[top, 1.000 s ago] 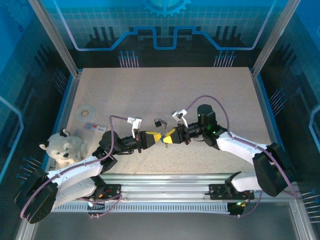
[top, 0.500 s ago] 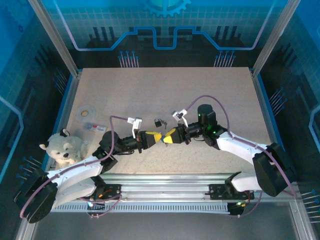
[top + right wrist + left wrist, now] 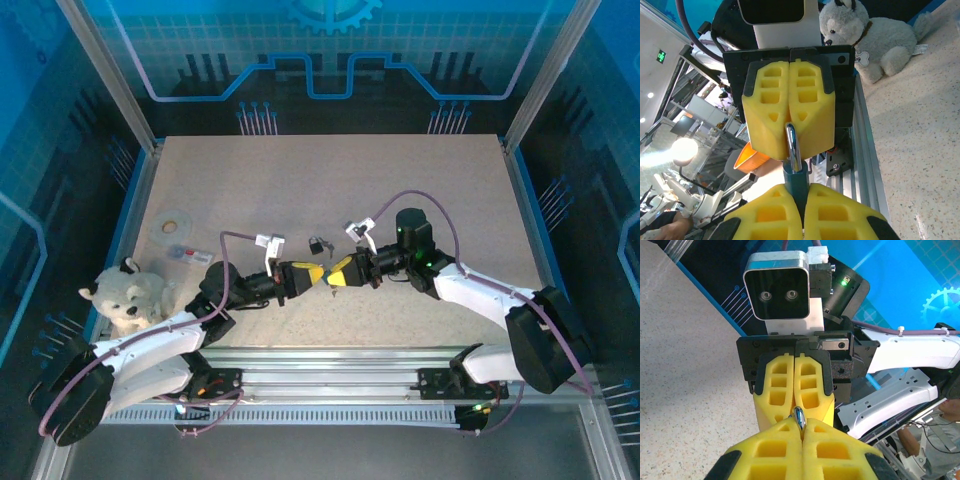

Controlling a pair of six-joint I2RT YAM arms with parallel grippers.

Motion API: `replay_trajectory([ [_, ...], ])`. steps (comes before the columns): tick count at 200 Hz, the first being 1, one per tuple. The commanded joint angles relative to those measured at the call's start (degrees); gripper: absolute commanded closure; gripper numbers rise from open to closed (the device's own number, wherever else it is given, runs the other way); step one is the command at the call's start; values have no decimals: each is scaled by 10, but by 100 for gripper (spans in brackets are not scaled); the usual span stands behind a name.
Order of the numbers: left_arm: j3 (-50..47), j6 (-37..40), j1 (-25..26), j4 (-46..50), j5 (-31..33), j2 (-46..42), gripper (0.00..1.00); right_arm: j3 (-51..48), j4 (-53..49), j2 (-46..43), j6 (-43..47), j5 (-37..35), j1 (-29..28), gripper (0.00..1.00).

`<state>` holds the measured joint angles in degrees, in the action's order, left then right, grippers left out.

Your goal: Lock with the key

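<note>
My two grippers meet tip to tip above the near middle of the table (image 3: pixel 330 180). The right gripper (image 3: pixel 801 192) is shut on the teal body of a padlock (image 3: pixel 796 181). Its silver shackle (image 3: pixel 793 142) points away into the yellow fingers (image 3: pixel 812 115) of my left gripper. The left gripper (image 3: pixel 801 429) is shut on that shackle (image 3: pixel 799 418), whose curved top pokes out between its tips. Seen from above, the lock's teal body shows between the tips of the left gripper (image 3: pixel 320 277) and right gripper (image 3: pixel 332 277). A small dark item (image 3: pixel 317 245) lies on the table just beyond them, too small to tell if it is the key.
A white plush dog (image 3: pixel 128 296) sits at the table's left near edge. A tape roll (image 3: pixel 171 223) and a small packet (image 3: pixel 187 254) lie beyond it. Aluminium rails (image 3: pixel 330 362) run along the near edge, and frame posts stand at the corners.
</note>
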<state>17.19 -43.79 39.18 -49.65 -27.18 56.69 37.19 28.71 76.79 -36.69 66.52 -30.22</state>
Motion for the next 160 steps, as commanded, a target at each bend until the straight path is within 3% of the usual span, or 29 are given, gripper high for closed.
replay_trajectory([
  [1, 19, 19, 45, 5, -112, 5, 100, 24, 41, -2, -17, -108, 19, 100],
  [160, 30, 27, 64, 7, -116, 23, 100, 24, 57, -5, -34, -109, 22, 100],
])
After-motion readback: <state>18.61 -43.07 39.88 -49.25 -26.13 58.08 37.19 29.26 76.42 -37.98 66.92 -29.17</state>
